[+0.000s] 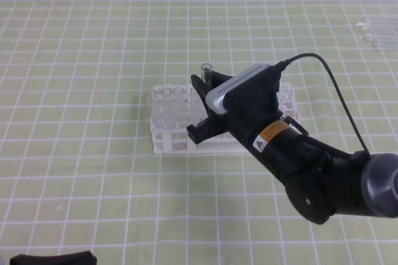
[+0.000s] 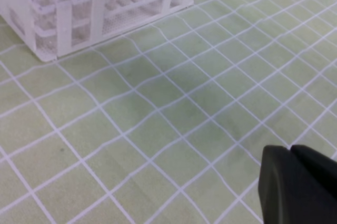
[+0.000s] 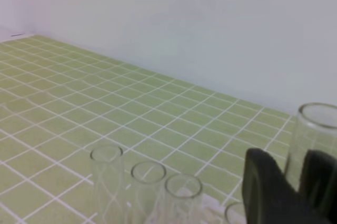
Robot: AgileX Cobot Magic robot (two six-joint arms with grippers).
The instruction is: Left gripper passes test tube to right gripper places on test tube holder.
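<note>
Green grid counter [image 1: 74, 172], white wall behind. Right hand [image 1: 202, 108] grasps test tube [image 1: 206, 69] upright above test tube holder [image 1: 169, 142]. Left hand [image 2: 300, 184] clenched, empty, well apart. Advice: line tube over free hole, lower straight, then release.

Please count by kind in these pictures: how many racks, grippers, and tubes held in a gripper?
rack: 1
grippers, the left gripper and the right gripper: 2
tube held in the right gripper: 1
Total: 4
</note>
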